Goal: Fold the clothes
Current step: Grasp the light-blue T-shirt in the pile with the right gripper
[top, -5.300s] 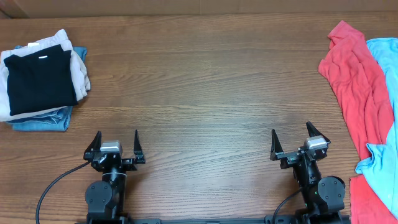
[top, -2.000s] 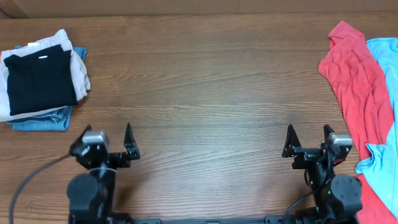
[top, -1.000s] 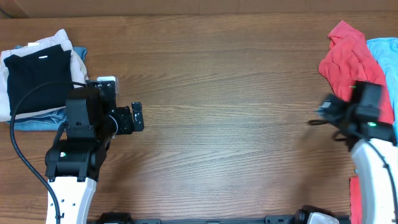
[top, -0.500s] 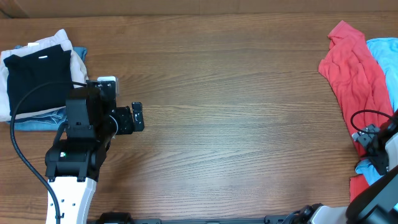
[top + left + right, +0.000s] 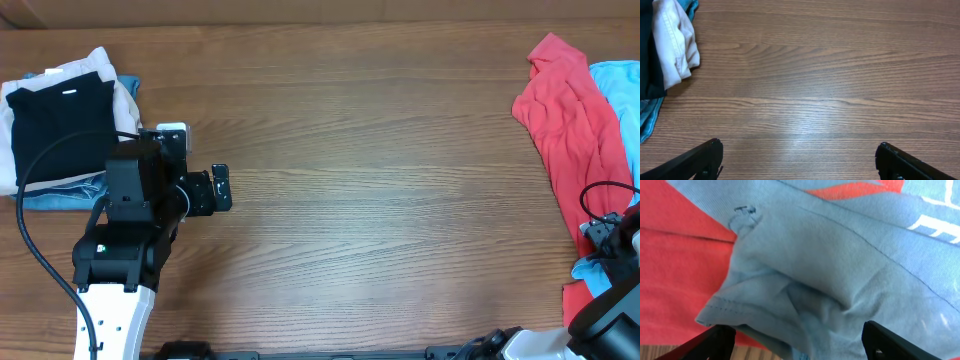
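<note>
The clothes lie at the table's right edge. A coral-red garment (image 5: 568, 120) is spread there, with a light sky-blue T-shirt (image 5: 617, 92) over its right side. In the right wrist view the T-shirt (image 5: 840, 265) fills the frame, showing white lettering, a bunched sleeve hem and the red garment (image 5: 675, 265) beneath. My right gripper (image 5: 800, 342) is open and low over that hem, one finger on each side of the bunched blue cloth; overhead it (image 5: 600, 233) is at the front right. My left gripper (image 5: 800, 161) is open over bare wood, far from the clothes.
A folded stack sits at the back left: a black piece (image 5: 62, 128) on beige (image 5: 125, 105) and denim blue (image 5: 70, 195). Its beige edge (image 5: 675, 42) shows in the left wrist view. The left arm (image 5: 135, 215) stands right beside the stack. The wooden table (image 5: 370, 180) spans between.
My right arm has swung from beside the red garment toward the front right, down onto the blue shirt's hem, and its jaws have narrowed a little. The left arm has risen and shifted a little.
</note>
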Controlling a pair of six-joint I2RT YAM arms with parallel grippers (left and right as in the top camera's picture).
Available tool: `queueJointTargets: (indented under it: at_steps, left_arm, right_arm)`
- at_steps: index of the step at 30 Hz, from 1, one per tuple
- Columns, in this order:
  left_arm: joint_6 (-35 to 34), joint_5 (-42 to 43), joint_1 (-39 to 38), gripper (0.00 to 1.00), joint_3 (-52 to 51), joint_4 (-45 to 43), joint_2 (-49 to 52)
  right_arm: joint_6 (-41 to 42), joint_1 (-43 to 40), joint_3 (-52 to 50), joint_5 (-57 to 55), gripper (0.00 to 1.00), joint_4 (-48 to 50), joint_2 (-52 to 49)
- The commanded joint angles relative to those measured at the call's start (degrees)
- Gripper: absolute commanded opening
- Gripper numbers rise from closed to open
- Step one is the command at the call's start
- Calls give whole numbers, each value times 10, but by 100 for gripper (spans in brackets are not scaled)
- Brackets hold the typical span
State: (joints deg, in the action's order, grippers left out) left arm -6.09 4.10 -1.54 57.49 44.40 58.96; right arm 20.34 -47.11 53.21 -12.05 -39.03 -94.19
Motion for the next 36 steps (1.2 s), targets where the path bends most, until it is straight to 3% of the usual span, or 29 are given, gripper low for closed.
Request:
queueJointTargets:
  at_steps: [1, 11, 26, 33, 36]
  left_arm:
    - [-8, 6, -4, 100, 16, -1, 1]
    - [-8, 6, -4, 100, 16, -1, 1]
    - [-8, 6, -4, 100, 16, -1, 1]
    - [-8, 6, -4, 100, 16, -1, 1]
    - [-8, 6, -4, 100, 16, -1, 1]
  right_arm:
    - [7, -2, 15, 16, 82, 9, -2]
    - [7, -2, 10, 35, 59, 22, -5]
    - [7, -2, -18, 44, 58, 56, -7]
    - [7, -2, -18, 44, 49, 55, -28]
    - [7, -2, -18, 47, 38, 56, -38]
